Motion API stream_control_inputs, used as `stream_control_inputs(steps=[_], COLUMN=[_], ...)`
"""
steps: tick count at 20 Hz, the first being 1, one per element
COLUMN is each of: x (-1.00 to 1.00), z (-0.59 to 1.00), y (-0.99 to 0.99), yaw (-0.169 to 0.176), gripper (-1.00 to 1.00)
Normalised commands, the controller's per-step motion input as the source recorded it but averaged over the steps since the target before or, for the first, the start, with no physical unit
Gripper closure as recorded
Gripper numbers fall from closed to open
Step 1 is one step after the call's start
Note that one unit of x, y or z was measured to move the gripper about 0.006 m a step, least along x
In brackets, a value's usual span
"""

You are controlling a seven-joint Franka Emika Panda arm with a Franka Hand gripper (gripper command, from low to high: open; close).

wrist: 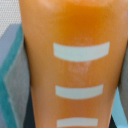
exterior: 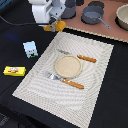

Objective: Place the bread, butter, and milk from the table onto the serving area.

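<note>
Arm hanging over the far corner of the serving area (exterior: 95,75), wrist body white and boxy, gripper (exterior: 54,25) pointing down. Holding the bread (exterior: 56,25) between the fingers, loaf lifted clear of the mat and sitting just above its far edge, toward the exterior view's left. Fingers partly open on the loaf's sides.

Bread: golden-orange, oblong, smooth-looking. Serving area: beige woven rectangle, fine line texture, lying angled on the table (exterior: 15,47), which is flat and black. Carrying a round tan plate (exterior: 67,65) at centre, an orange-handled fork (exterior: 73,84) on the near side, another orange-handled piece (exterior: 86,59) on the far side.

Milk (exterior: 30,49): small white and light-blue carton, standing upright on the table, off the mat toward the exterior view's left. Butter (exterior: 14,71): flat bright yellow packet, lying on the table nearer the camera than the milk, close beside the mat. Pinkish-brown board (exterior: 112,31) behind, bearing grey pots (exterior: 92,15).

Wrist view adding: bread (wrist: 75,65) filling the frame, three pale scored bars across its top, grey finger pad (wrist: 12,82) with teal edge pressing against one side. Exterior view alone showing milk, butter.
</note>
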Motion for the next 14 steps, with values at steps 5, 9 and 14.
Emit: stream_control_inputs(steps=[5, 9, 14], x=[0.76, 0.72, 0.67], z=[0.44, 0.32, 0.16], y=[-0.20, -0.22, -0.27], yaw=[-0.024, -0.034, -0.061], gripper=[1.00, 1.00, 1.00])
